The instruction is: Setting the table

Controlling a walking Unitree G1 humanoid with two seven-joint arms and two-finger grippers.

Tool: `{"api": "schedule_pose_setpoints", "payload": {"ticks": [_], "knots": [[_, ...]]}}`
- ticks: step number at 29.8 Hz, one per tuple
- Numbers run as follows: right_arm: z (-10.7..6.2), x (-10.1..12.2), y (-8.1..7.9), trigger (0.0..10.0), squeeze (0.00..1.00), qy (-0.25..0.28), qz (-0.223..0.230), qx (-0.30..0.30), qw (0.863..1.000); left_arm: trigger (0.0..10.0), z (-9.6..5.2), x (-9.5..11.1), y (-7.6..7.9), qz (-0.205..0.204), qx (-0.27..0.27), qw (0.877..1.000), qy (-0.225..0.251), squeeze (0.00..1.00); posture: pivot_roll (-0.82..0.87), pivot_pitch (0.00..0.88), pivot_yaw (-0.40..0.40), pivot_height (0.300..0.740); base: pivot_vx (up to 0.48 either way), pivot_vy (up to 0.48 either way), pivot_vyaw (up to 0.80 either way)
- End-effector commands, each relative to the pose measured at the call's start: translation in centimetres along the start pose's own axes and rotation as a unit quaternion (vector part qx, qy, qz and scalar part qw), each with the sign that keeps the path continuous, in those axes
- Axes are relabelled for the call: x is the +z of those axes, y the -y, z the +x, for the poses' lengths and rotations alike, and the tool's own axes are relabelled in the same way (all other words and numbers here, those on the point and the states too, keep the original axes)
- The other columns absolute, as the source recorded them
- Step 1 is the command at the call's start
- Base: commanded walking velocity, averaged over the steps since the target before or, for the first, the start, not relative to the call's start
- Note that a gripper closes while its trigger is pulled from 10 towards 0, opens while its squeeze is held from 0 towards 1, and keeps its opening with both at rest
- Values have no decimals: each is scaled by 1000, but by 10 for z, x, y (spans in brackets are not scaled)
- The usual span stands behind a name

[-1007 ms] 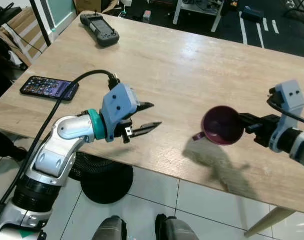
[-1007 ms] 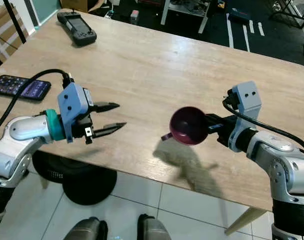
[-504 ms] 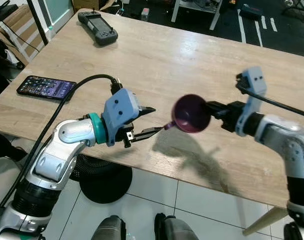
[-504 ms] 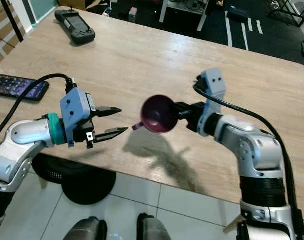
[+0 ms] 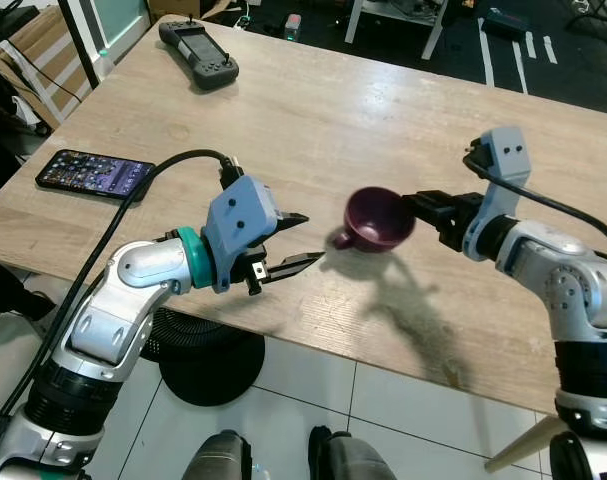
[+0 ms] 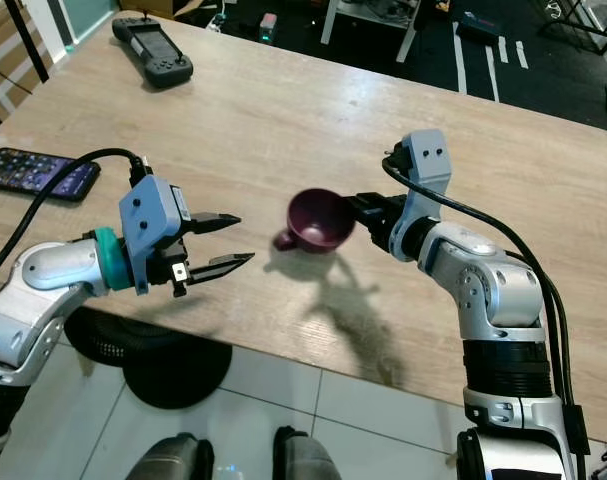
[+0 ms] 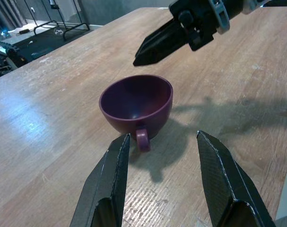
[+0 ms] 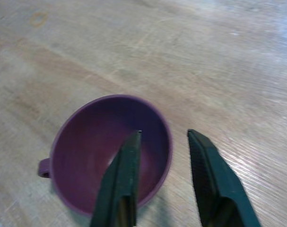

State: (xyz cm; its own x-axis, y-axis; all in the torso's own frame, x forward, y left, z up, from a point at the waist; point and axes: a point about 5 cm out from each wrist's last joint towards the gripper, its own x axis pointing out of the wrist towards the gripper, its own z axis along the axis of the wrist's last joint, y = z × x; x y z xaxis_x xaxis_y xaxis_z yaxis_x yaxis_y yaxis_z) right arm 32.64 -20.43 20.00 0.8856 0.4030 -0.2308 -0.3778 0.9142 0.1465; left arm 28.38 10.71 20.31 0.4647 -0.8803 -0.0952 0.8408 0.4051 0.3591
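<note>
Cup set down on the bench, upright.
Right gripper (image 8: 160, 177) has let go, fingers parted astride the purple cup (image 5: 377, 220) rim; left gripper (image 5: 295, 240) hovers open just before it, empty.

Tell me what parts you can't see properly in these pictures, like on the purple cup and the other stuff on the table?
- Purple cup: in the right wrist view a finger covers part of its inside and rim.
- Phone: screen too small to read in the eye views.
- Black controller: buttons too small to tell.
- Table: right end cut off by the frame edge.
</note>
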Motion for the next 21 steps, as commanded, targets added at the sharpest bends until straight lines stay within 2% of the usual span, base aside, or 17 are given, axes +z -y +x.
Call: {"api": "schedule_pose_setpoints", "payload": {"ticks": [1,5,6,7,8,9,10,11,12,14,15,16,17,18,19,20,21], "knots": [[-3,4,5,10000,1000,10,3,-14,1000,10000,2,1,4,2,-8,1000,-2,0,115,70,-23,740,0,0,0],[-6,11,8,10000,1000,31,6,-21,999,10000,2,1,4,1,-8,1000,-2,0,116,71,-24,740,0,0,0],[-10,20,10,10000,878,61,4,-31,998,10000,3,2,2,2,2,1000,0,0,118,71,-26,740,0,0,0],[-10,20,10,10000,878,61,4,-31,998,10000,3,2,2,2,2,1000,0,0,118,71,-26,740,0,0,0],[-16,31,13,10000,0,103,8,-45,994,10000,4,2,-1,3,20,1000,5,0,116,71,-27,740,0,0,0],[-16,31,13,10000,0,103,8,-45,994,10000,4,2,-1,3,20,1000,5,0,116,71,-27,740,0,0,0],[-22,39,15,10000,0,140,7,-57,989,10000,6,3,-4,4,37,999,10,0,116,71,-27,740,0,0,0],[-39,56,22,10000,0,231,-17,-130,964,10000,13,5,-15,-4,98,995,19,0,114,70,-23,740,0,0,0],[-39,56,22,10000,0,231,-17,-130,964,10000,13,5,-15,-4,98,995,19,0,114,70,-23,740,0,0,0],[-51,59,23,10000,0,279,-18,-181,943,10000,20,6,-21,-3,140,990,20,0,111,70,-15,740,0,0,0],[-51,59,23,10000,0,279,-18,-181,943,10000,20,6,-21,-3,140,990,20,0,111,70,-15,740,0,0,0],[-59,56,23,10000,0,304,-17,-219,927,10000,24,8,-24,-7,162,986,25,0,102,69,-2,740,0,0,0],[-59,56,23,10000,0,304,-17,-219,927,10000,24,8,-24,-7,162,986,25,0,102,69,-2,740,0,0,0],[-69,51,21,10000,0,326,-36,-265,907,10000,27,8,-28,-19,189,981,28,0,88,69,12,740,0,0,0],[-69,51,21,10000,0,326,-36,-265,907,10000,27,8,-28,-19,189,981,28,0,88,69,12,740,0,0,0],[-77,44,19,10000,0,343,-43,-295,891,10000,29,8,-32,-34,215,976,27,0,83,70,19,740,0,0,0],[-77,44,19,10000,0,343,-43,-295,891,10000,29,8,-32,-34,215,976,27,0,83,70,19,740,0,0,0]]}}
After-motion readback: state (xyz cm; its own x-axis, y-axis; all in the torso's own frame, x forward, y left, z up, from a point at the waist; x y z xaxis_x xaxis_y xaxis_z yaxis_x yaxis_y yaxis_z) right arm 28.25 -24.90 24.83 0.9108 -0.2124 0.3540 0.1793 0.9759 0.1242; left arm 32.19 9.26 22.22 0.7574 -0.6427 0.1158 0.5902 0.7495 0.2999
